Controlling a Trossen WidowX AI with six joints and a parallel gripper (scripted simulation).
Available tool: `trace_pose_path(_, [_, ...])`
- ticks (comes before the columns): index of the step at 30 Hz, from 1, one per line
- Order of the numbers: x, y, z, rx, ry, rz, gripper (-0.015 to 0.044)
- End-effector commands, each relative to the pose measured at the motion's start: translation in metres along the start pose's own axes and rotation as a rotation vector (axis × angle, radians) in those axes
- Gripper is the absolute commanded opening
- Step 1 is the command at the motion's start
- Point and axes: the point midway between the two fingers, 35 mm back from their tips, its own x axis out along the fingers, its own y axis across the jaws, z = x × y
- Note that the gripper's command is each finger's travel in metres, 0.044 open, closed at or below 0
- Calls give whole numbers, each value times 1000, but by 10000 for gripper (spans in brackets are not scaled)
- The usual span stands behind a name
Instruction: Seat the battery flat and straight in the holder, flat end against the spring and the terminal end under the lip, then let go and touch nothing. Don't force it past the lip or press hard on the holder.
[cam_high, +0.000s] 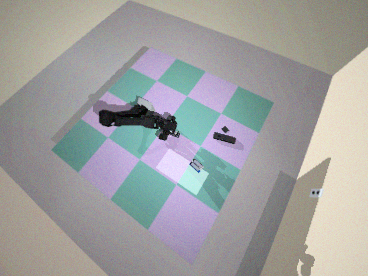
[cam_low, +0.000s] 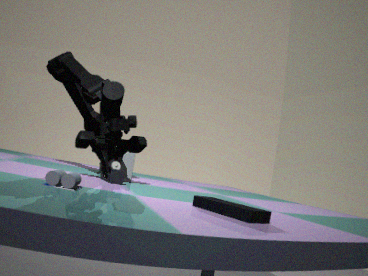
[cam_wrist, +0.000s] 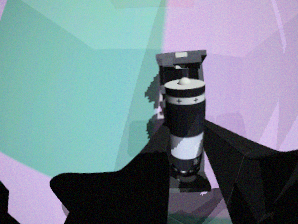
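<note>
The battery (cam_wrist: 186, 120) (cam_low: 116, 165), dark with a pale band and a pale terminal end, lies lengthwise over the dark holder (cam_wrist: 182, 57) (cam_low: 119, 176). Its terminal end is raised, short of the lip at the holder's far end in the wrist view, and not under it. Its flat end is low at the near end, by the coil-like spring; whether they touch is hard to tell. My gripper (cam_wrist: 183, 126) (cam_high: 175, 134) is shut on the battery, one black finger on each side. The fingers and battery hide much of the holder's inside.
Two grey cylinders (cam_high: 196, 165) (cam_low: 71, 180) lie side by side near the arm. A long black block (cam_high: 224, 138) (cam_low: 232, 209) lies farther off, with a small dark square piece (cam_high: 225, 129) beside it. A pale panel (cam_high: 145, 103) stands by the arm.
</note>
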Motion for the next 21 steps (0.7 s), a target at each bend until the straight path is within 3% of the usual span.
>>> trace_pose_path(1, [2,1,-3,0,37,1,84])
trace_pose_path(21, [6,1,1,12,147,13,84])
